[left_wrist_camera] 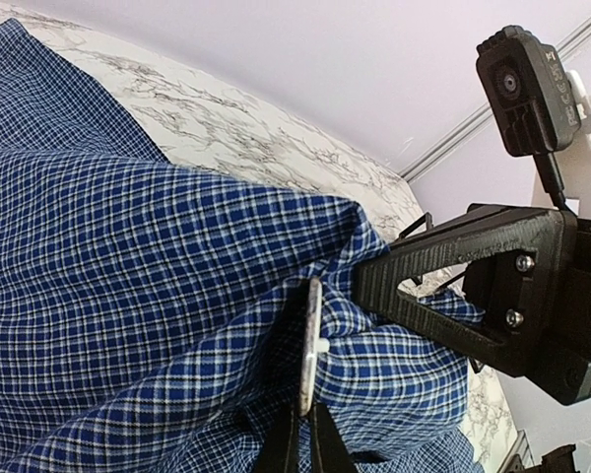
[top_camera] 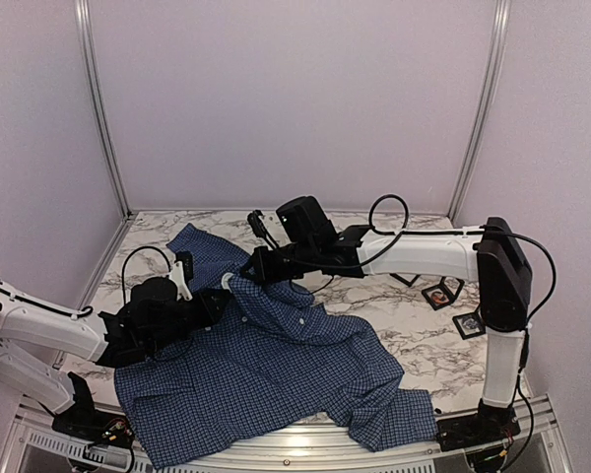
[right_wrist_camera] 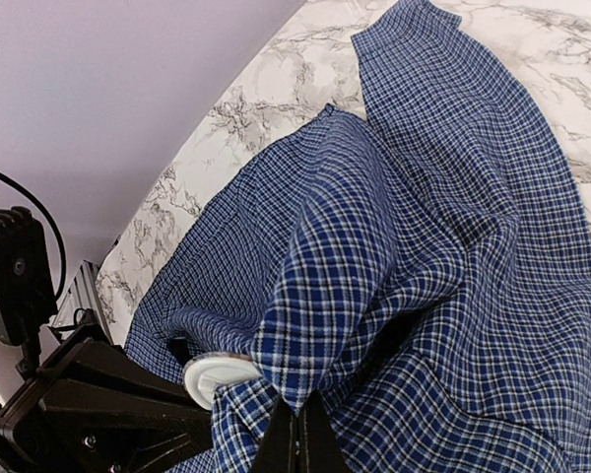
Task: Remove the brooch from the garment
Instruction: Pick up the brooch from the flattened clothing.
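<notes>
The garment (top_camera: 276, 374), a dark blue checked shirt, lies across the marble table and is lifted into a peak at its middle. The brooch (left_wrist_camera: 310, 345) shows edge-on as a thin pale disc with a small white stub, pinned into the raised fold. My left gripper (left_wrist_camera: 305, 416) is shut on the disc's lower edge. In the right wrist view the brooch (right_wrist_camera: 217, 374) shows its white back. My right gripper (right_wrist_camera: 297, 412) is shut on a fold of the garment (right_wrist_camera: 453, 246) right beside it. In the top view both grippers, left (top_camera: 220, 296) and right (top_camera: 253, 266), meet at the brooch (top_camera: 227, 281).
Small black-framed pieces (top_camera: 440, 293) (top_camera: 469, 322) lie on the table (top_camera: 394, 325) at the right, near the right arm's upright link. A black camera (top_camera: 261, 225) with a cable sits on each arm. The shirt hem hangs over the near edge.
</notes>
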Available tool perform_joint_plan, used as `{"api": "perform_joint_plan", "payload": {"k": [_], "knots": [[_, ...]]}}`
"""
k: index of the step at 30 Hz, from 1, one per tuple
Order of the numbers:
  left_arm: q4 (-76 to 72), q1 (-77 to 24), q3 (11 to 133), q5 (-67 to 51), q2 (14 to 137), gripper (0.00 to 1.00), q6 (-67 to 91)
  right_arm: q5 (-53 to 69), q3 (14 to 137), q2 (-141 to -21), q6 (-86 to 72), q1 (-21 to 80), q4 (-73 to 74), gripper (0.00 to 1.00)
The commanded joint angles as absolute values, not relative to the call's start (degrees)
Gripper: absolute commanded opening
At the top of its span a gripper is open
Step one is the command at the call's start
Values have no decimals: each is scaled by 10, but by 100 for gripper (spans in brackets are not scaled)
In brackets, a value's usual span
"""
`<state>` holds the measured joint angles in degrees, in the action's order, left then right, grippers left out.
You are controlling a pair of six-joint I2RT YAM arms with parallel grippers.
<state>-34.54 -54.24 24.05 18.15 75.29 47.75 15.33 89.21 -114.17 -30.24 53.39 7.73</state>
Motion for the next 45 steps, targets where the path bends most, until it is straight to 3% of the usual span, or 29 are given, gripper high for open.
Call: {"api": "perform_joint_plan", "payload": {"k": [1, 45], "knots": [[-358, -543, 250, 198, 736, 6, 446, 152, 896, -1134, -306, 531, 81, 0], [-342, -525, 285, 197, 785, 5, 467, 164, 876, -1114, -318, 531, 66, 0]]}}
